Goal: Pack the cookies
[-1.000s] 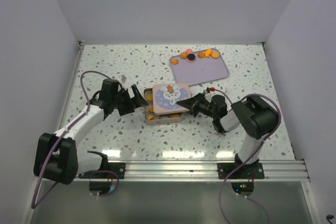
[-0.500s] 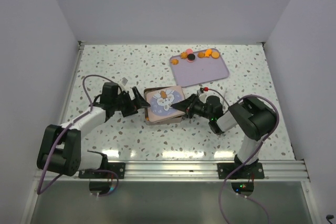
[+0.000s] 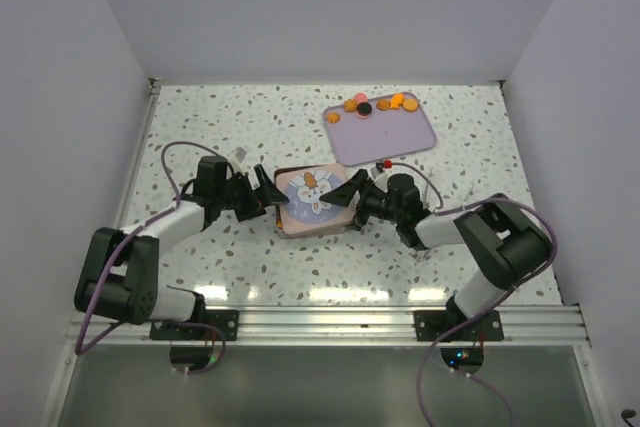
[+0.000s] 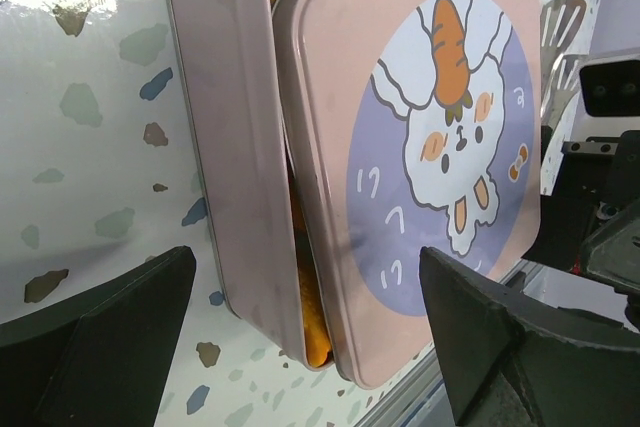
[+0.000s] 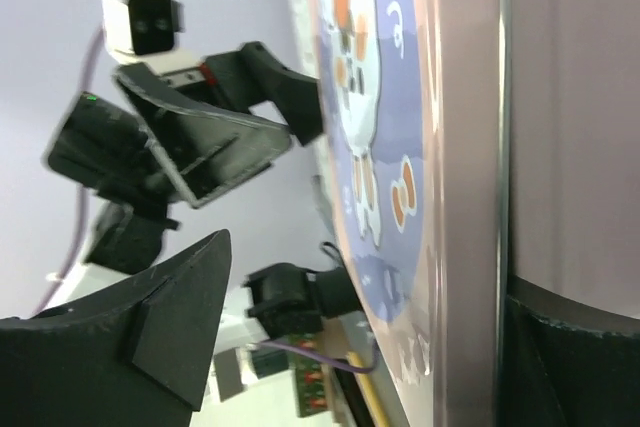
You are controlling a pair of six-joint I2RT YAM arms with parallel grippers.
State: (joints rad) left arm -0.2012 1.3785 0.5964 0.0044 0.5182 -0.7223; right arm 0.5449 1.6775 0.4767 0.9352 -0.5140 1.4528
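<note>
A square pink tin point(image 3: 308, 230) sits mid-table with its rabbit-print lid point(image 3: 312, 190) lying on it slightly askew. In the left wrist view the lid point(image 4: 400, 147) overhangs the tin's base point(image 4: 225, 147), and orange cookies point(image 4: 318, 322) show in the gap. My left gripper point(image 3: 271, 197) is open at the tin's left side, its jaws point(image 4: 300, 347) wide and touching nothing. My right gripper point(image 3: 352, 201) is open at the lid's right edge. There the lid's rim point(image 5: 465, 197) stands close to one finger point(image 5: 570, 367), no longer clamped. More cookies point(image 3: 378, 104) lie on the purple tray point(image 3: 390, 137).
The purple tray is at the back right, and its cookies, orange ones, a dark one point(image 3: 365, 108) and a pink one, cluster along its far edge. White walls close the table on three sides. A metal rail point(image 3: 330, 322) runs along the near edge.
My right gripper carried the lid left and down onto the tin, then opened and let it go. My left arm stayed at the tin's left side.
</note>
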